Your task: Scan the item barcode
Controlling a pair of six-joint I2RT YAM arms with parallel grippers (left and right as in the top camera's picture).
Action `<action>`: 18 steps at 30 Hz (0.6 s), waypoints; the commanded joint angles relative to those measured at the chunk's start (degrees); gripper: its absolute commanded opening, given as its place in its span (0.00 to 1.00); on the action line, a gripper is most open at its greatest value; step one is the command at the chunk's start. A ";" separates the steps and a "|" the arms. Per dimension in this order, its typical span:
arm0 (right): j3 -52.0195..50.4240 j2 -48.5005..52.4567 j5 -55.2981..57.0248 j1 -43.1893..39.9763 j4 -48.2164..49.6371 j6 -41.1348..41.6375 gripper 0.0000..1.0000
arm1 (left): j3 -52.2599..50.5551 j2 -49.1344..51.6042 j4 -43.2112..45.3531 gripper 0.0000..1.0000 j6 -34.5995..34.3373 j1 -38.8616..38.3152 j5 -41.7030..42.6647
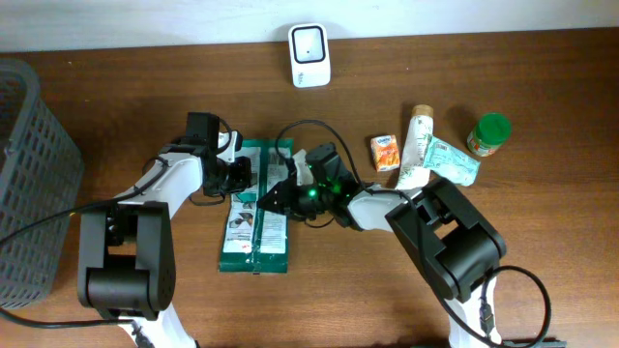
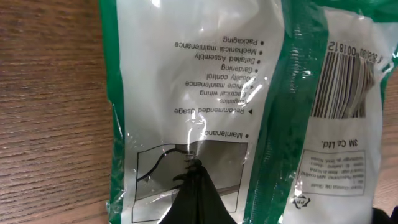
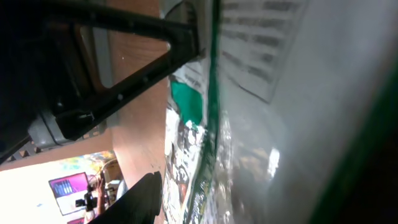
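Left gripper (image 2: 196, 180), fingers pressed together, rests on the packet (image 1: 253, 242) mid-frame. Right gripper (image 1: 271, 196) covers the packet's right edge; I cannot tell its grip. Scanner (image 1: 309, 55) top centre, basket (image 1: 29, 174) far left.

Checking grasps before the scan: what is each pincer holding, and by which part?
Left pincer, shut, tip on the green-and-white plastic packet's printed face: pinch or press, cannot tell. Right pincer straddles its long edge; grip unclear.

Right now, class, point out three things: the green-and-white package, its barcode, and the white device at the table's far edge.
green-and-white package (image 1: 256, 232): overhead view, lower printed panel.
barcode (image 2: 339, 87): left wrist view, middle of the stripes.
white device (image 1: 309, 55): overhead view, its front face.
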 commanded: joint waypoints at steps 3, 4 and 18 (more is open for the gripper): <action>0.00 0.92 4.37 2.12 1.99 0.87 0.40 | -0.28 1.75 -0.02 0.00 -0.55 0.00 -0.22; 0.04 1.20 4.87 2.43 2.45 1.38 0.40 | -0.28 1.75 -0.02 0.00 -0.55 0.00 -0.22; 0.22 1.11 -8.39 -4.24 0.81 -3.54 0.04 | 3.04 0.98 -1.99 0.12 1.05 1.44 0.22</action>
